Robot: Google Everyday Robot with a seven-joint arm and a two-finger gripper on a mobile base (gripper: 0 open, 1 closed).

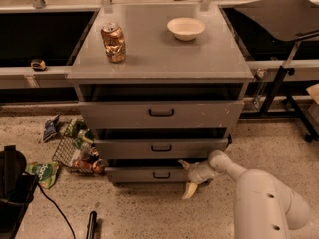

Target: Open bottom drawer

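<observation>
In the camera view you are looking down at a grey metal cabinet (159,59) with three drawers stacked in its front. The bottom drawer (134,175) sits lowest, just above the speckled floor (149,213). Its front is the narrowest of the three, and its small black loop handle (161,175) is at the middle. A dark gap shows above this front, so it stands slightly out from the cabinet body.

Your gripper (183,179) is low at the right end of the bottom drawer's front, to the right of the handle and apart from it. Its fingers are spread, one fingertip (182,163) pointing up toward the drawer's top edge and the other angled down at the floor. They grasp nothing. The white arm (259,193) reaches in from the lower right.

Above are the middle drawer (124,148) and the tall top drawer (114,114), each with a black handle. On the cabinet top stand a soda can (113,43) at the left and a white bowl (186,28) toward the back right, well apart. A wire basket (75,151) of wrappers lies on the floor just left of the cabinet.
</observation>
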